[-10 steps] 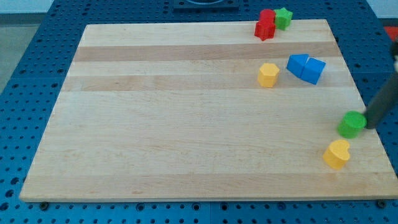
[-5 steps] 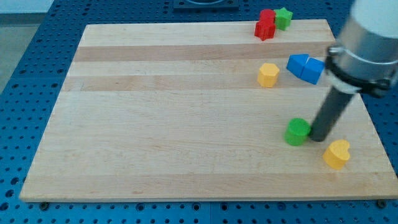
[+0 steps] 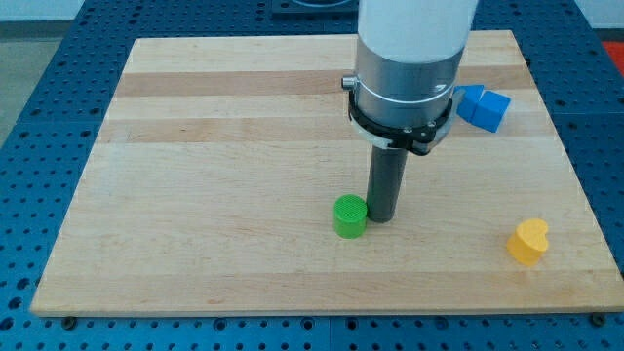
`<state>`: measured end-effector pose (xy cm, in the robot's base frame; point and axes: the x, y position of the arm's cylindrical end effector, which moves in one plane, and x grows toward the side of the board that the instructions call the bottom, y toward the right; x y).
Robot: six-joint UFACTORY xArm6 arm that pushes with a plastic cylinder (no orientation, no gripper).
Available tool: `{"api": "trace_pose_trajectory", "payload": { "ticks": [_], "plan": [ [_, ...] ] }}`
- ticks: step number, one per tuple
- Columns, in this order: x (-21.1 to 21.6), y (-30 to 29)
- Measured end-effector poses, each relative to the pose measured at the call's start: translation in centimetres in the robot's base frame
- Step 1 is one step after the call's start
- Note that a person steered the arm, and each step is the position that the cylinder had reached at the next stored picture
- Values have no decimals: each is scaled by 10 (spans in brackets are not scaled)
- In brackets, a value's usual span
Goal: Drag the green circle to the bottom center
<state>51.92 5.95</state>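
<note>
The green circle [image 3: 350, 216] is a short green cylinder on the wooden board [image 3: 195, 195], a little right of the middle and somewhat below it. My tip [image 3: 380, 216] stands just to its right, touching or almost touching its side. The dark rod rises from there into the wide grey and white arm body [image 3: 409, 58], which covers the board's upper middle right.
A blue block [image 3: 484, 107] shows at the upper right, partly behind the arm. A yellow heart-shaped block [image 3: 528, 241] lies at the lower right. The red, small green and other yellow blocks are hidden behind the arm.
My tip has swept left and slightly down from the right side. The green circle has slid left with it, from near the right edge to the lower middle.
</note>
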Motion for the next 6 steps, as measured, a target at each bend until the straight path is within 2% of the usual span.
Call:
{"api": "trace_pose_trajectory", "payload": {
  "ticks": [1, 2, 4, 5, 6],
  "plan": [
    [41, 24],
    [51, 8],
    [-82, -4],
    [-61, 1],
    [-5, 12]
  ]
}}
